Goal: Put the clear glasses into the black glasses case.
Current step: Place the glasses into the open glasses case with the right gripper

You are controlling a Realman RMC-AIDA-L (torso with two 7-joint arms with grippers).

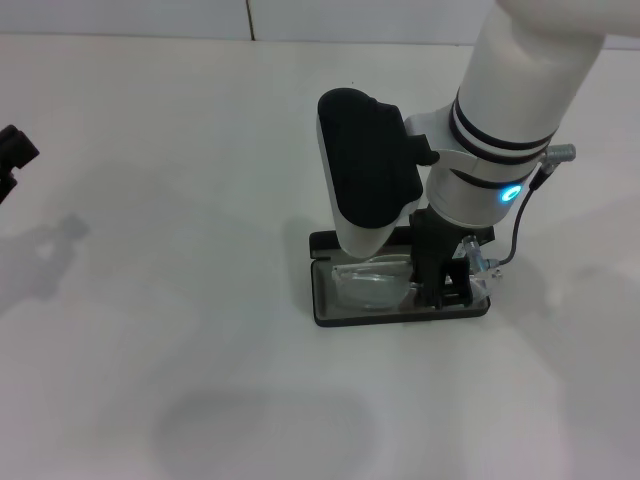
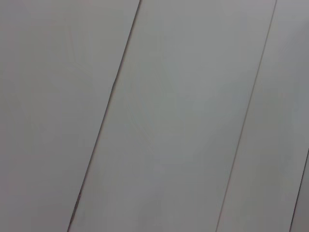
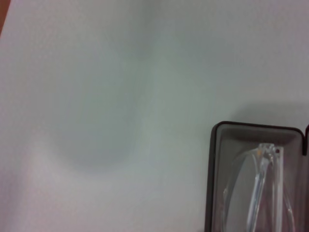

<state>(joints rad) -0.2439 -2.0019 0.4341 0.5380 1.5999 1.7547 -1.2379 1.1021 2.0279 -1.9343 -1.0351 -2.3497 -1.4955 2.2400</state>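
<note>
The black glasses case (image 1: 400, 318) lies open on the white table, a little right of centre in the head view. The clear glasses (image 1: 370, 285) rest inside on its grey lining. My right gripper (image 1: 446, 288) reaches straight down into the right end of the case, at the glasses. The right wrist view looks down on the case (image 3: 212, 183) with the glasses (image 3: 256, 193) lying in it. My left gripper (image 1: 10, 155) stays parked at the far left edge, away from the case.
Bare white table (image 1: 180, 300) surrounds the case on every side. My right forearm (image 1: 500, 110) and its black housing (image 1: 365, 165) hang over the back of the case and hide part of it. The left wrist view holds only pale panels with dark seams (image 2: 111, 96).
</note>
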